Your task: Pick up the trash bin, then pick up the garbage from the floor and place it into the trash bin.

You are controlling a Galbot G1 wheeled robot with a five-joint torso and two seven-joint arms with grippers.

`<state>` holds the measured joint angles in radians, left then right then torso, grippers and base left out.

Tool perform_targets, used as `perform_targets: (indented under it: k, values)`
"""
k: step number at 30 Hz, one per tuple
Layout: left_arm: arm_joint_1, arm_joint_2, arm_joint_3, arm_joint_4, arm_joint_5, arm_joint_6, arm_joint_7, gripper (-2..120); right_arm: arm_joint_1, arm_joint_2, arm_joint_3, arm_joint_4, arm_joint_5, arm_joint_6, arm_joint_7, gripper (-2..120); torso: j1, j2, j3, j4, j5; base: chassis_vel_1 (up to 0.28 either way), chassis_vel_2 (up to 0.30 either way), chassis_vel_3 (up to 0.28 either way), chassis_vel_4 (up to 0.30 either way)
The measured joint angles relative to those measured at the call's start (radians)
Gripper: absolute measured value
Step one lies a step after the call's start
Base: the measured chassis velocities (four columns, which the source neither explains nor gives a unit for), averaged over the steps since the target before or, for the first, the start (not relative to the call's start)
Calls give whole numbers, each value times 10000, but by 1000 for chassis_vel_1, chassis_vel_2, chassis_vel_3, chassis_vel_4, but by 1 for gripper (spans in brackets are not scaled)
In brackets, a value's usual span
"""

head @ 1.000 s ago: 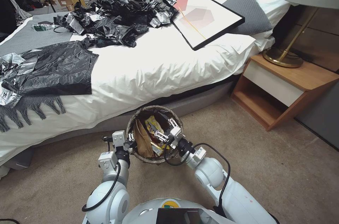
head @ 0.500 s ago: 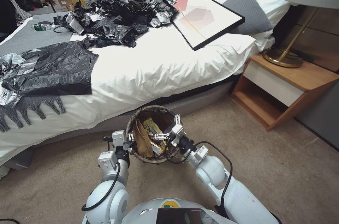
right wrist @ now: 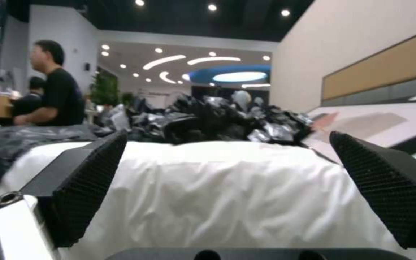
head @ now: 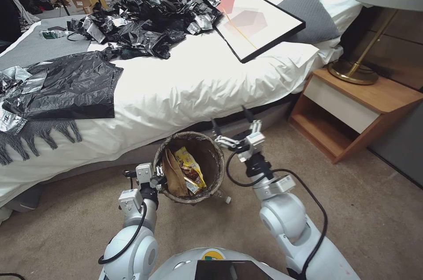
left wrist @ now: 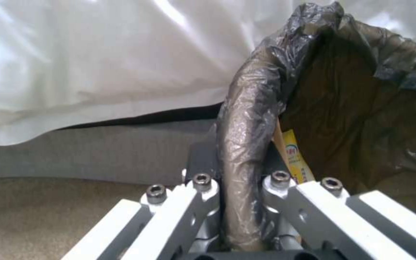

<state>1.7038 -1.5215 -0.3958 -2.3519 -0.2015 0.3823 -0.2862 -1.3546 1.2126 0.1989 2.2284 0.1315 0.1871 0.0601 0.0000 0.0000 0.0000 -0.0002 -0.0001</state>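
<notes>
Beyond both grippers, the white-sheeted bed (head: 189, 81) spans the view above the beige carpet floor (head: 361, 209). Between them hangs the bag-lined trash bin (head: 207, 150), its left rim pinched by the left gripper (left wrist: 239, 187). Just right of the bin, the right gripper (head: 233, 128) is raised, spread wide and empty. Inside lie a brown paper bag (head: 172, 174) and yellow snack wrapper (head: 190, 166).

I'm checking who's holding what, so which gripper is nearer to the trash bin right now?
Left. The left gripper is shut on the trash bin at its bag-lined rim, on the left side. The right gripper is open, raised beside the bin's far right edge, apart from it.
</notes>
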Motion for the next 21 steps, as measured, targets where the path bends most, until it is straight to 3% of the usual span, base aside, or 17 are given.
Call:
perform_targets:
  k: [2, 4, 9, 16, 18, 19, 21]
  values:
    - [-2, 3, -33, 0, -1, -6, 0, 5, -73, 24, 74, 42, -38, -10, 39, 100, 0, 0, 0, -4, 0, 0, 0, 0, 0]
    - [-4, -7, -46, 0, -1, -20, -1, 5, -325, 137, 318, 193, -163, -31, 282, 100, 0, 0, 1, 12, 3, 0, 0, 0, 0]
    - [-10, -10, -110, 0, -3, -34, -7, 5, -642, 283, 598, 319, -316, -33, 560, 100, 0, 0, 0, -1, 1, 0, 0, 0, 0]
    - [-23, -10, -161, -1, -5, -58, -17, 5, -1139, 509, 999, 398, -597, -21, 840, 100, 0, 0, 0, 1, 4, 0, 0, 0, 0]
    - [-47, -2, -217, -1, 1, -87, -16, 5, -1777, 756, 1452, 396, -868, 203, 906, 100, 0, 0, 0, 2, 1, 0, 0, 0, 0]
    - [-36, 69, -350, -47, -36, -116, -15, 5, -2610, 1172, 2155, 32, -988, 838, 815, 100, 0, 0, 0, 0, 2, 0, 0, 0, 0]
    - [-31, 108, -378, -54, -48, -127, -16, 5, -2957, 1319, 2396, -227, -986, 1194, 753, 100, 0, 0, 0, 2, 1, 0, 0, 0, 0]
